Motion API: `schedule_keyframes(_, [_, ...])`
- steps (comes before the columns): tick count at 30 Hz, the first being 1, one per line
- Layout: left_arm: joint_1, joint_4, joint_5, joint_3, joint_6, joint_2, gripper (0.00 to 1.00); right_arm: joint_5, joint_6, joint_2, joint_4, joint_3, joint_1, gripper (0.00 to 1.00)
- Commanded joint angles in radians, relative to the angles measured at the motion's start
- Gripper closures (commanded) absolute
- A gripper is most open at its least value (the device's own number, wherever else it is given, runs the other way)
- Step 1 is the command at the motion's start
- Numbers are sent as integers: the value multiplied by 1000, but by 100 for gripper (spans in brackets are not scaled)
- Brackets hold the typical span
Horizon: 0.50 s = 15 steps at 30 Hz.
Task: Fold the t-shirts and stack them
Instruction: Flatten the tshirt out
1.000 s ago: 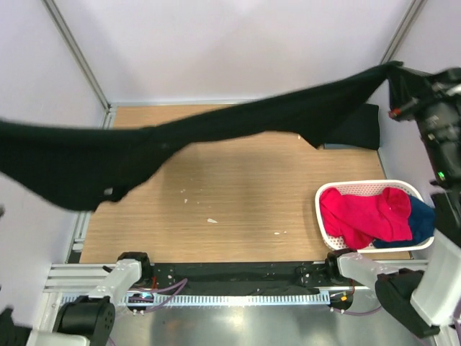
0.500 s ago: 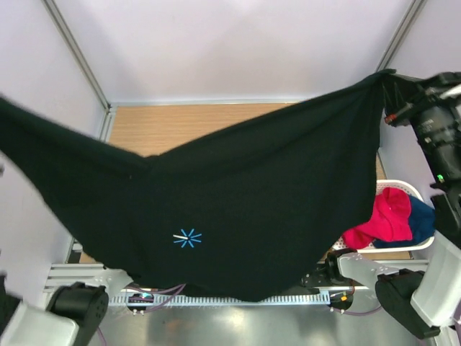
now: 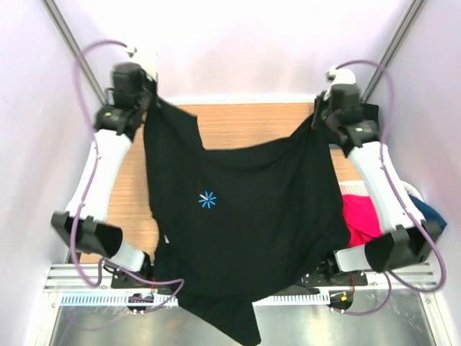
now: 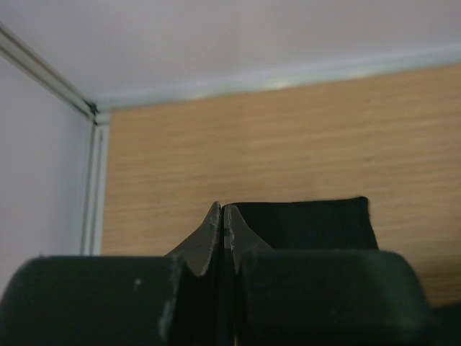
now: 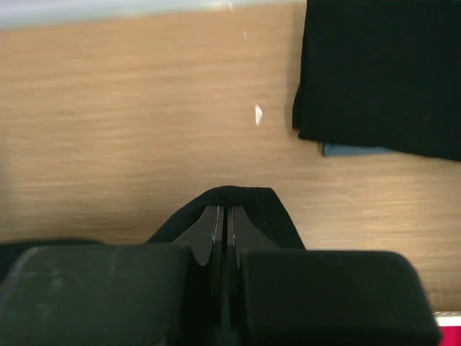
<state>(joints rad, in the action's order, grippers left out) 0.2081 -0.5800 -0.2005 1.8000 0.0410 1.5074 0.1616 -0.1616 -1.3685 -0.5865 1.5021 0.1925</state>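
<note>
My left gripper (image 3: 148,101) is raised high at the far-left corner, fingers pressed together on a top corner of the black t-shirt (image 3: 245,216); the left wrist view shows the two fingertips (image 4: 213,225) meeting with no gap and dark cloth bunched below them. Just past those tips lies a flat-edged black shape (image 4: 302,223) (I cannot tell whether it is held cloth or something on the table). The t-shirt hangs spread between both arms, top edge sagging in the middle, body draped down over the wooden table (image 3: 252,122) and past its near edge, with the lowest tail hanging in front of the arm bases. The starburst mark (image 3: 207,200) faces the overhead camera, left of the shirt's middle. My right gripper (image 3: 317,119) is raised at the far right, a little lower than the left, clamped shut on the opposite top corner; the right wrist view shows a fold of black cloth pinched between closed fingertips (image 5: 216,223). Beyond it, a folded black shirt (image 5: 382,72) lies flat on the table, a light-blue edge (image 5: 353,150) showing under its near side. Farther right, beside my right arm, red cloth (image 3: 358,216) and blue cloth (image 3: 432,213) peek out, mostly hidden.
</note>
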Motion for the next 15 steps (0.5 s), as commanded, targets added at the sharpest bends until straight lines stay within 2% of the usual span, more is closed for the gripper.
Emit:
schedule_keyframes(1, [-32,181,1,-109,-35,16,100,61,-24,-53,236,-109,-1,99])
schedule_keyframes(3, [-51,216,10,-135,-71,98,100,44,-29,-162,328,-152,-1,99])
schedule_keyframes(5, [-65,243,12,-136,-84,160,100,33,-38,-256,379,-129,-1,99])
schedule_keyframes(6, [-78,244,-6,-128,-87,213,100,15,-39,-352,417,-111,-1,99])
schedule_keyframes(10, [-128,252,-20,-91,-115,298,100,-31,-29,-573,473,50,-1,99])
schedule_keyframes(13, [-167,282,-33,-96,-119,323,100,-37,-15,-723,490,243,-1,99])
schedule_keyframes(15, [-182,289,-27,-90,-112,333,100,-48,-10,-782,490,318,-1,99])
